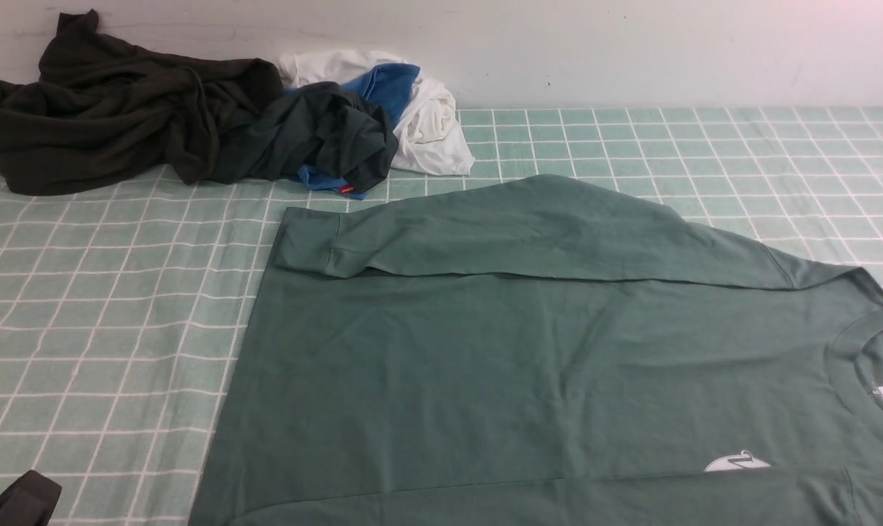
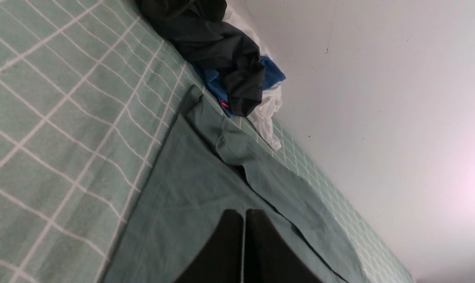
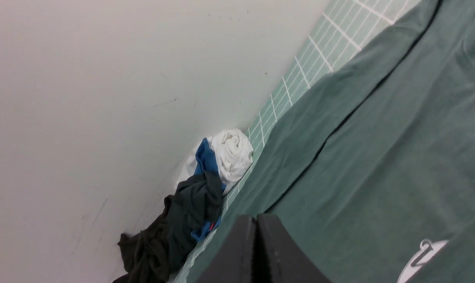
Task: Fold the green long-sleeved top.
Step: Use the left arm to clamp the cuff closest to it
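— Where was the green long-sleeved top (image 1: 529,365) when you looked?
— It lay flat on the tabletop (image 1: 105,314), on the green checked cloth, front side up, with the neck (image 1: 862,340) toward the robot's right. The far sleeve (image 1: 529,234) was laid across the body, and its cuff (image 1: 302,245) reached the hem side. The near sleeve (image 1: 558,500) was also turned in along the near edge, just below the small white logo (image 1: 737,462).
— And the tools?
— The left tool (image 2: 244,220) had its fingers pressed together, with nothing between them, and it hung over the bare checked cloth beside the hem of the top. The right tool (image 3: 256,222) was pressed together too, empty, over the chest part near the logo. Neither touched the fabric.
— Was something else there?
— Yes, at the far left by the wall (image 1: 631,51) there was a crumpled heap: a very dark garment (image 1: 112,117), a blue garment (image 1: 390,84) and a white garment (image 1: 434,131), close to the cuff
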Robot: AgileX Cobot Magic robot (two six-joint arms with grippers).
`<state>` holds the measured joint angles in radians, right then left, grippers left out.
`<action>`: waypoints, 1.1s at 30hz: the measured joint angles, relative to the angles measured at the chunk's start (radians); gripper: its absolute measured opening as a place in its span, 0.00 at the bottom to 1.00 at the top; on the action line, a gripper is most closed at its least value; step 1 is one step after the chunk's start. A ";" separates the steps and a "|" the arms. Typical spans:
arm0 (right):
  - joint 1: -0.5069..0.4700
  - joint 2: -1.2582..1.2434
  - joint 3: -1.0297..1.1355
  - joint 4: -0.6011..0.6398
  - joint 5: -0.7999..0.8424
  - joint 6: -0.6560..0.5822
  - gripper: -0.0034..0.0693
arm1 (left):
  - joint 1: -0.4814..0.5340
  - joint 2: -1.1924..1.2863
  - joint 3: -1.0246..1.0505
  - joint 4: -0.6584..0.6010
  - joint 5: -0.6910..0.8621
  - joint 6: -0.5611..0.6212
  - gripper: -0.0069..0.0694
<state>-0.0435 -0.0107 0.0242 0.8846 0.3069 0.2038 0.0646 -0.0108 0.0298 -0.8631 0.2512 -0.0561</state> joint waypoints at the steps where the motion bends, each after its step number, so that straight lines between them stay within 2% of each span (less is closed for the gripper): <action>1: 0.000 0.000 0.000 0.001 -0.010 -0.015 0.03 | 0.000 0.000 0.000 -0.023 -0.001 0.010 0.09; 3: 0.000 0.000 0.001 0.001 -0.019 -0.058 0.03 | 0.000 0.000 -0.012 -0.042 0.002 0.068 0.09; 7: 0.000 0.006 -0.042 -0.009 -0.011 -0.252 0.03 | 0.000 0.009 -0.131 -0.021 0.044 0.308 0.09; 8: 0.000 0.006 -0.047 -0.010 -0.011 -0.264 0.03 | 0.000 0.013 -0.139 -0.018 0.049 0.321 0.09; 9: 0.000 0.062 -0.110 -0.032 -0.011 -0.367 0.03 | 0.000 0.084 -0.212 0.009 0.097 0.413 0.09; 12: 0.000 0.216 -0.225 -0.075 0.004 -0.522 0.03 | 0.000 0.297 -0.322 0.098 0.215 0.497 0.09; 13: 0.000 0.244 -0.245 -0.082 0.011 -0.533 0.03 | 0.000 0.315 -0.331 0.098 0.215 0.502 0.09; 15: 0.000 0.422 -0.379 -0.127 0.097 -0.672 0.03 | 0.000 0.522 -0.460 0.212 0.342 0.576 0.09; 18: 0.000 0.614 -0.545 -0.174 0.268 -0.767 0.03 | 0.000 0.732 -0.641 0.347 0.530 0.655 0.09; 19: 0.003 0.702 -0.605 -0.185 0.368 -0.786 0.03 | -0.009 0.809 -0.712 0.399 0.616 0.683 0.09; 21: 0.012 0.766 -0.656 -0.194 0.431 -0.793 0.03 | -0.027 0.880 -0.774 0.444 0.689 0.693 0.09; 23: 0.067 0.875 -0.734 -0.230 0.573 -0.794 0.03 | -0.103 1.019 -0.864 0.519 0.790 0.694 0.09; 28: 0.182 0.970 -0.774 -0.333 0.741 -0.756 0.03 | -0.266 1.175 -0.881 0.611 0.818 0.653 0.10; 29: 0.241 1.009 -0.774 -0.401 0.839 -0.723 0.03 | -0.352 1.252 -0.880 0.662 0.821 0.623 0.14; 33: 0.316 1.053 -0.774 -0.500 0.917 -0.674 0.03 | -0.474 1.369 -0.880 0.751 0.788 0.578 0.25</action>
<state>0.2721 1.0427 -0.7498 0.3846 1.2238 -0.4706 -0.4094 1.3584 -0.8502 -0.1116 1.0390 0.5218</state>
